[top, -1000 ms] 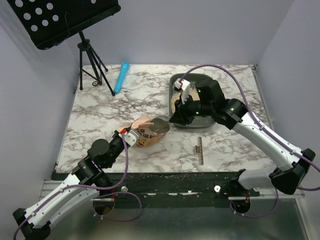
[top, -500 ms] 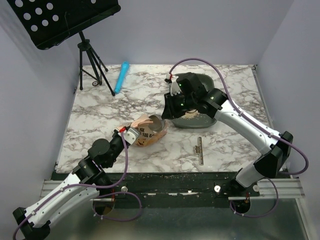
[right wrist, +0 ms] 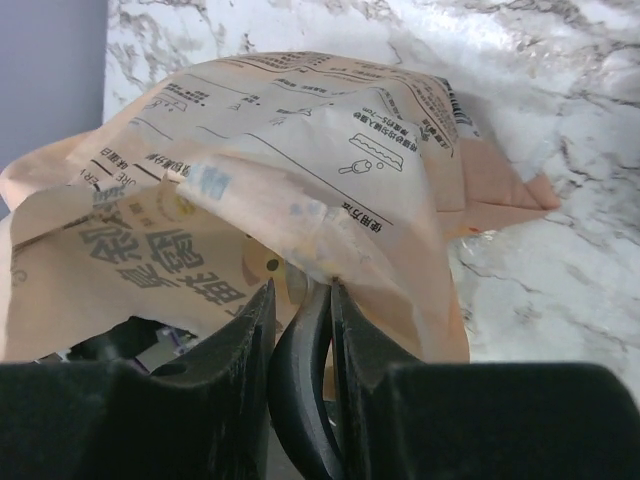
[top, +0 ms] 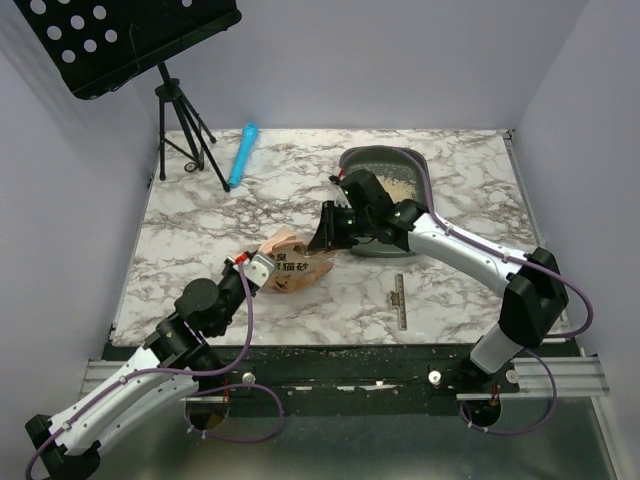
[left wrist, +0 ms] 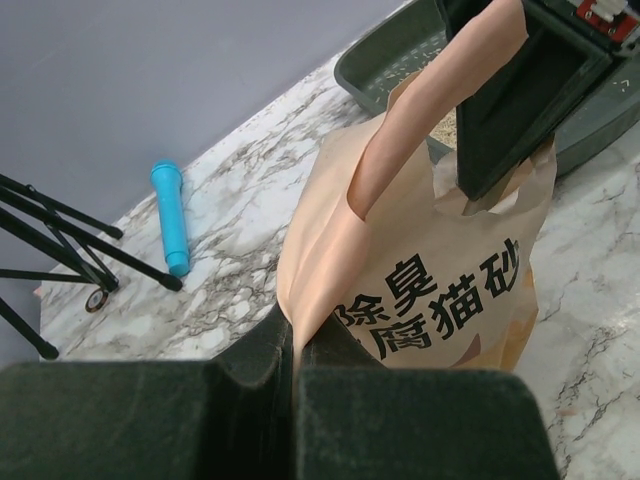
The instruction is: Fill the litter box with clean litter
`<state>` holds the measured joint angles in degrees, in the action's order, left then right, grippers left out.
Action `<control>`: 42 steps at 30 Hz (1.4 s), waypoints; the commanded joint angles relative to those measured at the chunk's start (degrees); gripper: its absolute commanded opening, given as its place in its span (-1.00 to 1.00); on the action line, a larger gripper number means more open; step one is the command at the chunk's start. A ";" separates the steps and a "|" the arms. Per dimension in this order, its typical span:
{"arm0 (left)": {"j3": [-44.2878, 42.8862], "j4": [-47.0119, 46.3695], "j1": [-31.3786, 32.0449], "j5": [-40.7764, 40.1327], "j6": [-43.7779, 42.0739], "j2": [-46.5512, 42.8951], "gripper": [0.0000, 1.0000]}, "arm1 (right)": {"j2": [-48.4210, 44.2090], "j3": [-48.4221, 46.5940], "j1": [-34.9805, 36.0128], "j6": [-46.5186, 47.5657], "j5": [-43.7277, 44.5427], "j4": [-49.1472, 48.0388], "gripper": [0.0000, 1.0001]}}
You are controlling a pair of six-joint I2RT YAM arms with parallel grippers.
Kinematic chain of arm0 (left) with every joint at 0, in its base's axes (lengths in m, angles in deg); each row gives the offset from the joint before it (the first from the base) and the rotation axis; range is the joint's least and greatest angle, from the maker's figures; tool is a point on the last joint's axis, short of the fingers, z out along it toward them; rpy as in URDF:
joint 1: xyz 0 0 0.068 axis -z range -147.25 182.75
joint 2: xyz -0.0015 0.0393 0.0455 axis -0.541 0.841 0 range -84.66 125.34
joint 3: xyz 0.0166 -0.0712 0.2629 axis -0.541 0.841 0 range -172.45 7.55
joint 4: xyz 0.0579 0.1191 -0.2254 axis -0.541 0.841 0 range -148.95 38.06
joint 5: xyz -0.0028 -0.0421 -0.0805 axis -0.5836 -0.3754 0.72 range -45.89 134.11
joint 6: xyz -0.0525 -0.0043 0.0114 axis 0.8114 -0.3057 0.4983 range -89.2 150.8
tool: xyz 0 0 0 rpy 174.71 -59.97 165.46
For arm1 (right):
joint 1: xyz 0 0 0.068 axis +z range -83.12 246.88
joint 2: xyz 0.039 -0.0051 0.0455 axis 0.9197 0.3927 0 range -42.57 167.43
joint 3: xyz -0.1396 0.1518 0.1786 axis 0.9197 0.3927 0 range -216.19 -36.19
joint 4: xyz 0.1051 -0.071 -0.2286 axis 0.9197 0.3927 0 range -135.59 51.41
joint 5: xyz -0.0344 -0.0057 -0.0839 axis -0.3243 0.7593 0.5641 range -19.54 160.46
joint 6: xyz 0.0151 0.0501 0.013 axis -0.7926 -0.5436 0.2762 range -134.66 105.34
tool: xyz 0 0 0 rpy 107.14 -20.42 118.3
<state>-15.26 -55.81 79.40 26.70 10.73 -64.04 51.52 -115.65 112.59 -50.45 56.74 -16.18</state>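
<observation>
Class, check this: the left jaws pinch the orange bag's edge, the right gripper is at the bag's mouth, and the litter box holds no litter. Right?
Wrong on the litter box: the top external view shows pale litter lying in it. The rest stands: the left gripper pinches the orange bag, and the right gripper, shut on a dark handle, is at its mouth.

Top view: fixed camera high behind the robot, looking down and forward across the whole marble table (top: 200, 240). Left wrist view: low and close, facing away towards the orange bag (left wrist: 430, 290), with the litter box (left wrist: 380, 65) behind it. Right wrist view: nearer still, the bag (right wrist: 300, 150) filling it. All three share the bag
</observation>
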 commanded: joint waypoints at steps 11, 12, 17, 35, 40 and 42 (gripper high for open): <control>-2.77 -8.59 0.19 -1.23 -1.90 -2.96 -1.00 | -8.91 28.56 -2.47 -19.48 -9.12 -35.10 -0.99; -2.86 -8.41 0.19 -1.05 -2.07 -2.96 -1.00 | -9.79 29.88 -2.73 -20.28 -10.01 -36.95 -0.99; -2.86 -8.23 0.19 -0.61 -2.34 -2.78 -1.00 | -12.78 33.49 -4.14 -24.41 -15.89 -44.16 -0.99; -2.24 -8.85 0.19 1.67 -2.42 -3.84 -1.00 | -14.54 44.21 -7.04 -33.20 -22.76 -73.60 -0.99; -2.33 -8.76 0.28 2.29 -2.42 -4.19 -1.00 | -17.35 47.11 -8.27 -34.08 -23.29 -75.55 -0.99; -2.15 -8.76 0.19 2.38 -2.51 -4.27 -1.00 | -18.75 48.34 -9.41 -34.52 -23.64 -75.99 -0.99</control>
<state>-15.26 -54.41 80.04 30.33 9.46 -65.92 37.11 -69.23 104.70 -82.20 39.08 -84.37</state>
